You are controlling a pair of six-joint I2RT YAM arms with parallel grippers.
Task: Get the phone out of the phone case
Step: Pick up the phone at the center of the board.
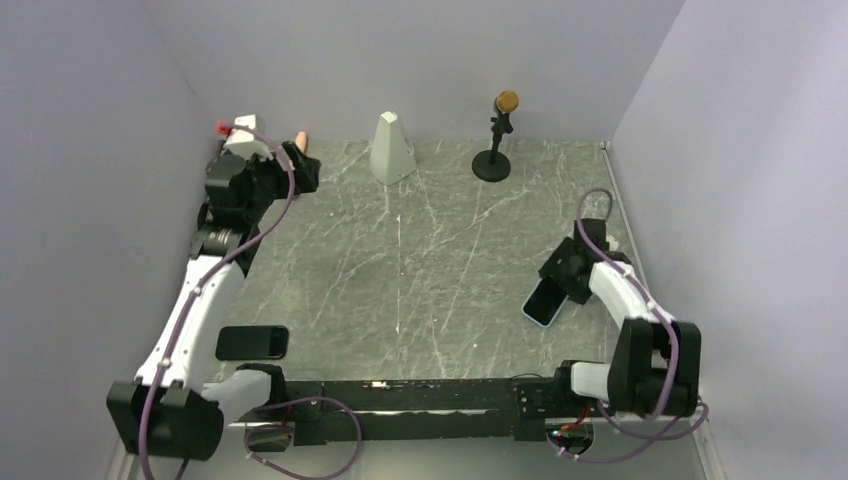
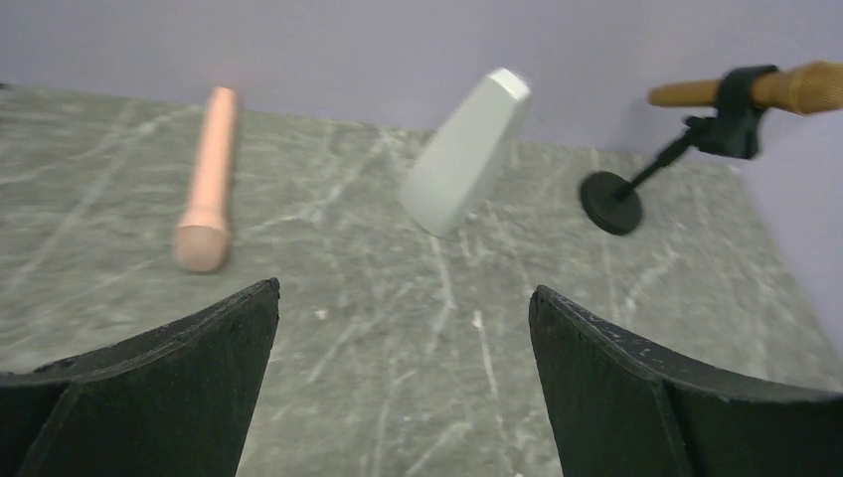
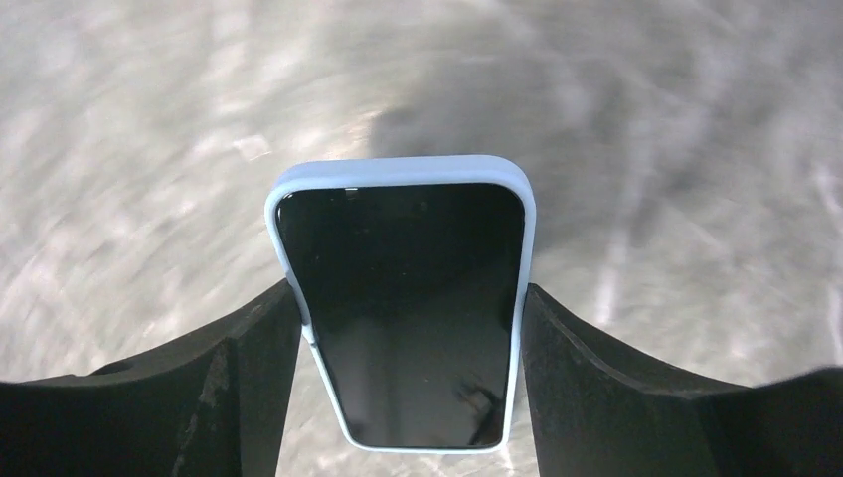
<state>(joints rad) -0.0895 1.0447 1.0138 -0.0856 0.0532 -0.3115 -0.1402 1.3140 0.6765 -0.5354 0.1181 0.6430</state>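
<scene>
Right wrist view: the right tool (image 3: 410,303) clamps the phone case (image 3: 398,171) across its width, long axis pointing straight ahead.

The phone (image 3: 403,318) is sitting in the case (image 3: 398,171), which is touching both fingers of the right gripper (image 3: 408,298) at the table's (image 1: 400,270) right side. A second phone (image 1: 252,343) is lying at the near left. Along the far edge, a rod (image 1: 301,142) is lying left, a block (image 1: 391,148) standing centrally, a microphone stand (image 1: 492,165) right of it.
</scene>
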